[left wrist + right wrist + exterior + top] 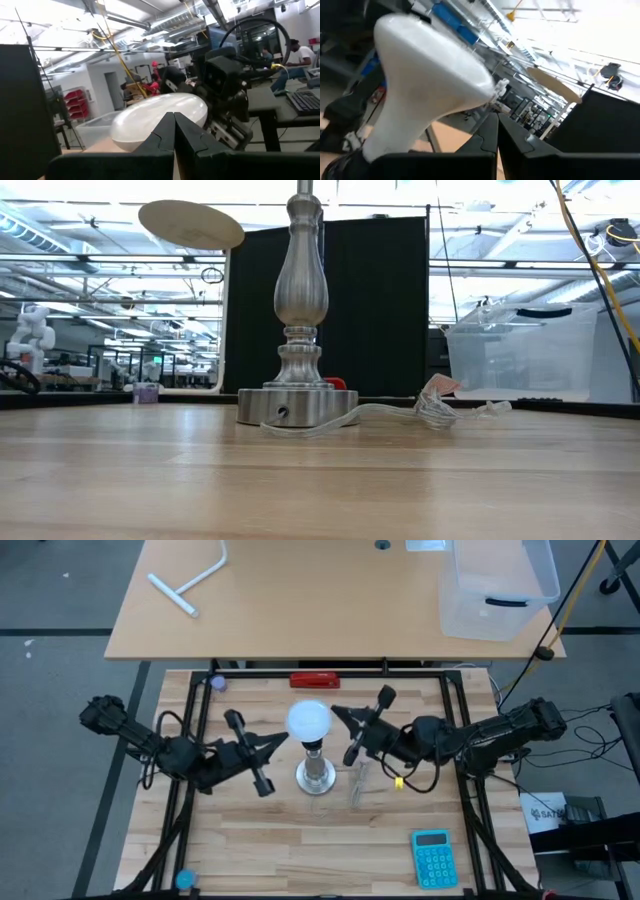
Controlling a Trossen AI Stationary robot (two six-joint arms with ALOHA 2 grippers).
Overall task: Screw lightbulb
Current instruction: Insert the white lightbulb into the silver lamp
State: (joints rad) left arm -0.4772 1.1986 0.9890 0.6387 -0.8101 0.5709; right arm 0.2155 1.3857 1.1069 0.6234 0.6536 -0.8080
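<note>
The white lightbulb (308, 720) stands head-up on top of the silver lamp stand (315, 776), its narrow end down in the stand's black top (313, 748). The low view shows only the stand (300, 300), on its round foot on the table. My left gripper (286, 736) is shut, its tip at the near-left side of the bulb's head (150, 117). My right gripper (334, 710) is shut, its tip at the far-right side of the head (435, 75). Both point about level, slightly upward. My left gripper's shut fingertips (174, 131) come level from the table's left and reach the rim of the bulb's domed head (187, 112); I cannot tell whether they touch it. My right gripper's shut fingertips (496, 131) come level from the right beside the head's edge (487, 92); I cannot tell whether they touch it either.
A clear cord with a clear-pink piece (358, 783) lies right of the stand's foot. A blue calculator (433, 858) sits near the right front, a red object (315, 680) at the far edge, and a clear bin (497, 585) on the table behind.
</note>
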